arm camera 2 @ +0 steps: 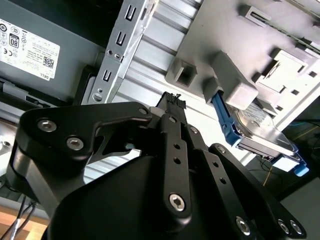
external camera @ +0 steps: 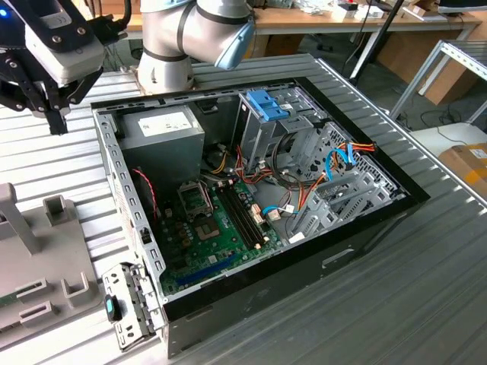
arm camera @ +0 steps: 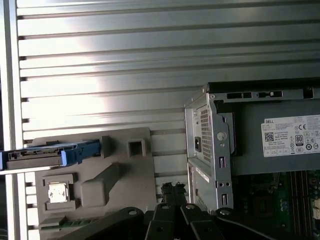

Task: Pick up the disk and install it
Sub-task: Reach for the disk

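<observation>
The table (arm camera: 150, 65) is ribbed bare metal with a bright sheen. The disk (arm camera 2: 262, 131) has a smooth, dully shining metal face and blue plastic rails (arm camera 2: 224, 117). Its holder (arm camera 2: 220, 30) is matt grey plastic. The hand (arm camera 2: 172, 102) is matt black with shiny screw heads. The computer case (external camera: 304, 277) is glossy black outside and bare perforated metal within.

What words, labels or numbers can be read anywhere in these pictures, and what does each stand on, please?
No text reads reliably.
White sticker on the grey metal power-supply box: print too small.
Dark-grey rectangular disk with light-blue rails: no readable print.
</observation>
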`<act>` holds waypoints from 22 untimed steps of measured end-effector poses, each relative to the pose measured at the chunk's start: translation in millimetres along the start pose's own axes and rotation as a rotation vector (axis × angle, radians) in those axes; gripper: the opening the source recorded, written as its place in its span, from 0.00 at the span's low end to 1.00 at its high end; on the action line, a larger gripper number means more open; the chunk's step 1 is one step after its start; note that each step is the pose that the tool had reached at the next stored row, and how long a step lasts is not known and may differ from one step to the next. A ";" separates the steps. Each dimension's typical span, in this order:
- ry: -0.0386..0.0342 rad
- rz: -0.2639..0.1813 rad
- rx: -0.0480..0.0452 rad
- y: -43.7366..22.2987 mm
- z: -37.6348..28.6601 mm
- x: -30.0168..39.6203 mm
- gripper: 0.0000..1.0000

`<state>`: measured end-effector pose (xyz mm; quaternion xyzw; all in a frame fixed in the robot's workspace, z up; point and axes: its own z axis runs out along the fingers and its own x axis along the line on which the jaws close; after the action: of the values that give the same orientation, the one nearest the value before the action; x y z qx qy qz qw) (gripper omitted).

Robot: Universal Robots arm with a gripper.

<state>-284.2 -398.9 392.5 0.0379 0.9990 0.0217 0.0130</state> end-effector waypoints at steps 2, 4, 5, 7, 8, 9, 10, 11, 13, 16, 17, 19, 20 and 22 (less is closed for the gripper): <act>-0.0001 0.000 0.0000 -0.2 0.0 2.8 0.11; 0.0000 0.000 0.0000 -0.3 -0.1 4.1 0.11; 0.0000 0.000 -0.0001 -0.3 -0.1 4.5 0.11; 0.0000 0.000 0.0000 -0.3 -0.1 4.7 0.11; 0.0000 0.000 0.0000 -0.4 -0.1 4.8 0.11; -0.0001 0.000 -0.0001 -0.5 -0.1 6.3 0.11; 0.0000 0.000 0.0000 -0.7 -0.3 9.9 0.11; -0.0001 0.000 0.0000 -1.1 -0.3 14.0 0.11; 0.0000 0.000 0.0000 -1.4 -0.4 19.0 0.11; -0.0001 0.000 0.0000 -1.9 -0.5 24.8 0.11; 0.0000 0.000 0.0000 -2.2 -0.6 29.1 0.11; -0.0001 0.000 0.0000 -2.6 -0.7 34.1 0.11; 0.0000 0.000 0.0000 -2.7 -0.7 35.4 0.11; 0.0000 0.000 0.0000 -2.9 -0.7 38.1 0.11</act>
<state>-322.3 -398.9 392.2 0.0379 0.9990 0.0217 0.0131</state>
